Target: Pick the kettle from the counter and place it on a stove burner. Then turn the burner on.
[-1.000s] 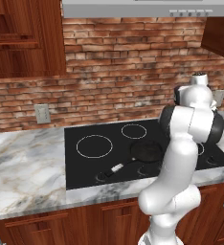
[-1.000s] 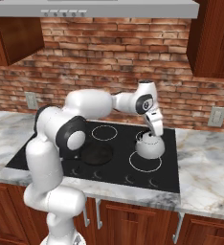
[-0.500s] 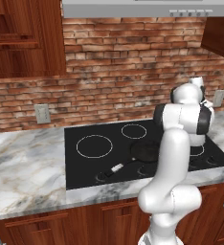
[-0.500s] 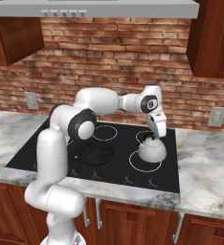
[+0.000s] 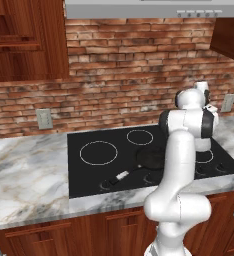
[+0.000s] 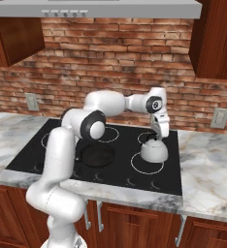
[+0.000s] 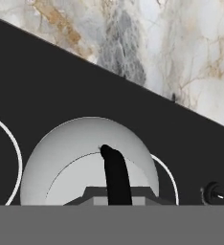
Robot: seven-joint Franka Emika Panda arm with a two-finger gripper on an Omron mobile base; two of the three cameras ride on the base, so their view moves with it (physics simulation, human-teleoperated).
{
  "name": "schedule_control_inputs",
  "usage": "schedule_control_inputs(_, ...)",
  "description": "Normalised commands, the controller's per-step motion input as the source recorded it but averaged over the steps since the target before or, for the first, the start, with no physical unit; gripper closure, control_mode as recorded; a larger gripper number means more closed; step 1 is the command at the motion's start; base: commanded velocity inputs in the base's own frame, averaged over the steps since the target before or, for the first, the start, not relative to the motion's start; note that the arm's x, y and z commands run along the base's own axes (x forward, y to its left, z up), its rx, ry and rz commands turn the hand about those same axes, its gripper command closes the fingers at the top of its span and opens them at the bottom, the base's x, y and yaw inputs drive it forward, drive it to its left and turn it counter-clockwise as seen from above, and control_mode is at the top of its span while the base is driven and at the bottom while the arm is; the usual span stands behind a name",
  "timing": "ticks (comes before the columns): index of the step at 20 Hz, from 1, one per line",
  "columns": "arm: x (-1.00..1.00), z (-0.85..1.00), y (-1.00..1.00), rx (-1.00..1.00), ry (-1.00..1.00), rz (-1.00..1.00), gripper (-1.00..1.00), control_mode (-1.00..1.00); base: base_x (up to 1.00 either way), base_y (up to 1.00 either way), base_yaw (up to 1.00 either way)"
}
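The gripper (image 6: pixel 159 138) still sits low, at the handle of the kettle (image 6: pixel 154 150), which stays on the stove burner (image 6: pixel 147 163); the arm reaches farther right.

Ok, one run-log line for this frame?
phase: placing | kettle: on stove glass, partly over front right burner ring | gripper: at kettle handle, grip unclear | pan: on stove | burner state: cannot tell

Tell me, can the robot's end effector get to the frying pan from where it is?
Probably yes. The end effector is just above the kettle, and the black frying pan lies uncovered on the stove glass nearby, with nothing standing between them.
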Motion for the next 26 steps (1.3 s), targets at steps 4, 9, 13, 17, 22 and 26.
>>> schedule_control_inputs(4, 0.31, -0.41, 0.00, 0.02, 0.02, -0.04, 1.00, -1.00, 0.00, 0.00, 0.00)
schedule_control_inputs(9, 0.02, -0.51, 0.00, 0.11, 0.00, -0.02, 1.00, -1.00, 0.00, 0.00, 0.00)
schedule_control_inputs(13, -0.25, -0.12, 0.00, 0.12, -0.06, 0.00, 1.00, -1.00, 0.00, 0.00, 0.00)
schedule_control_inputs(17, -0.19, 0.00, 0.09, 0.00, -0.06, 0.00, 1.00, -1.00, 0.00, 0.00, 0.00)
schedule_control_inputs(22, -0.41, -0.01, 0.29, -0.05, -0.16, 0.00, 1.00, -1.00, 0.00, 0.00, 0.00)
schedule_control_inputs(26, -0.39, -0.18, 0.37, -0.13, -0.20, 0.00, 1.00, -1.00, 0.00, 0.00, 0.00)
